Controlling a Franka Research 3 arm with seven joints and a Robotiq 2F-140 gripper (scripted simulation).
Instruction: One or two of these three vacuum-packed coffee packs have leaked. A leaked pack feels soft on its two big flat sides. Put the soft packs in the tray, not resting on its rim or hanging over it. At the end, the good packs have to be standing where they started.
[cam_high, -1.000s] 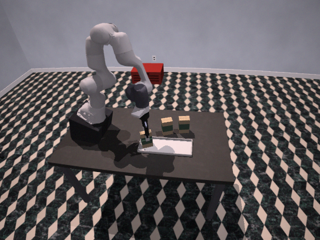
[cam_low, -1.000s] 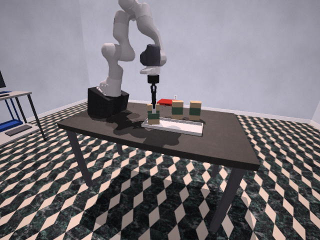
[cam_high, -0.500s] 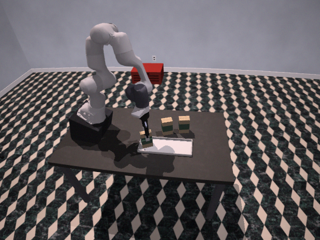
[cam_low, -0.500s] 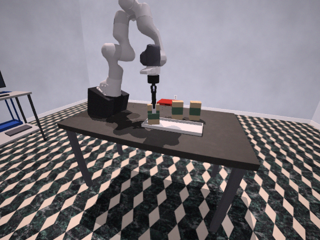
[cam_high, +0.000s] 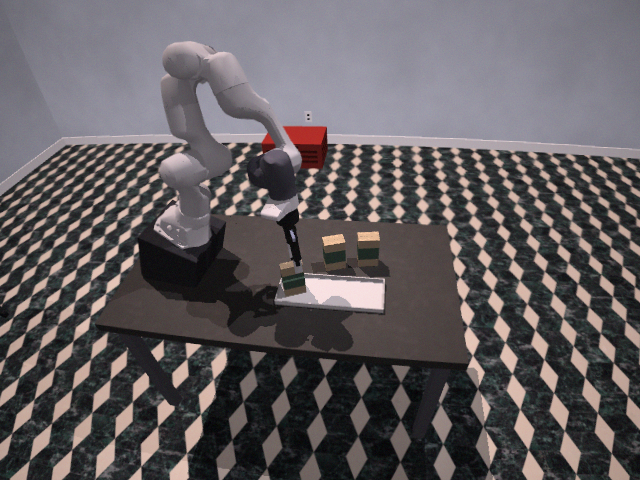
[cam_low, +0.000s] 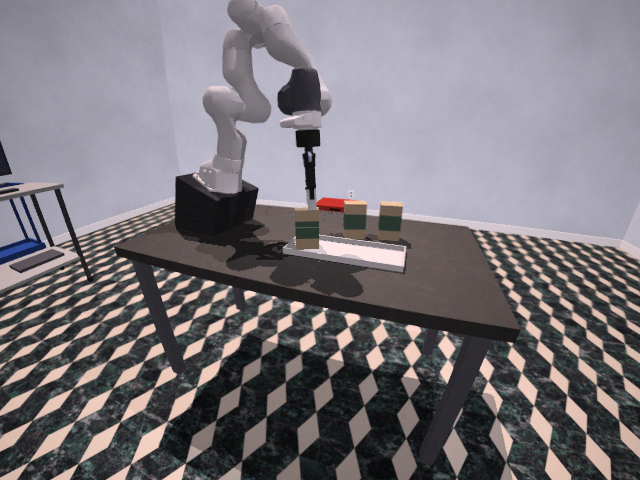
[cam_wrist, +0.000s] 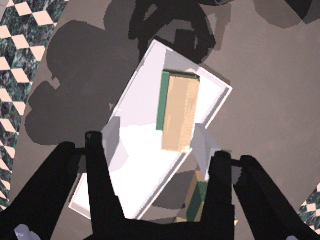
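A dark table (cam_high: 413, 330) (cam_low: 439, 289) (cam_wrist: 270, 100) stands on a floor (cam_high: 356, 454) (cam_low: 310, 413) (cam_wrist: 20, 75) of pale diamonds and dark green marbling. Toward its front lies a shallow white tray (cam_high: 356, 294) (cam_low: 372, 255) (cam_wrist: 135, 160), longer than it is wide.

One coffee pack, the tray pack (cam_high: 293, 281) (cam_low: 307, 235) (cam_wrist: 180, 110), is upright at the tray's left end, as the top view shows it. It is tan with a green band. In the wrist view its top overlaps the tray's long rim; whether the pack touches that rim is hard to tell.

Just above and behind it, the gripper (cam_high: 297, 263) (cam_low: 310, 198) (cam_wrist: 156, 132) points down, its fingers moderately wide apart, with nothing held between them.

Farther back, beyond the tray, two matching packs stand upright on the table, side by side and apart: the middle pack (cam_high: 334, 253) (cam_low: 355, 219) and the right pack (cam_high: 368, 249) (cam_low: 390, 222).

At the left, the pale arm (cam_high: 232, 85) (cam_low: 283, 41) rises from a black block (cam_high: 165, 263) (cam_low: 199, 211) and bends over toward the tray. Behind the table sits a red cabinet (cam_high: 305, 135) (cam_low: 330, 204), near a blue-grey wall (cam_high: 439, 62) (cam_low: 465, 103) with a small outlet (cam_high: 308, 116) (cam_low: 351, 194).

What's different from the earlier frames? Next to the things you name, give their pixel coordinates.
The hand (cam_high: 298, 267) (cam_low: 311, 204) (cam_wrist: 156, 132) has risen, its open fingers now clear above the pack in the tray (cam_high: 293, 281) (cam_low: 307, 228) (cam_wrist: 180, 112). That pack, the tray (cam_high: 356, 293) (cam_low: 361, 251) (cam_wrist: 140, 175), the middle pack (cam_high: 334, 253) (cam_low: 355, 220) (cam_wrist: 199, 199) and the right-hand pack (cam_high: 368, 250) (cam_low: 390, 222) look unmoved.
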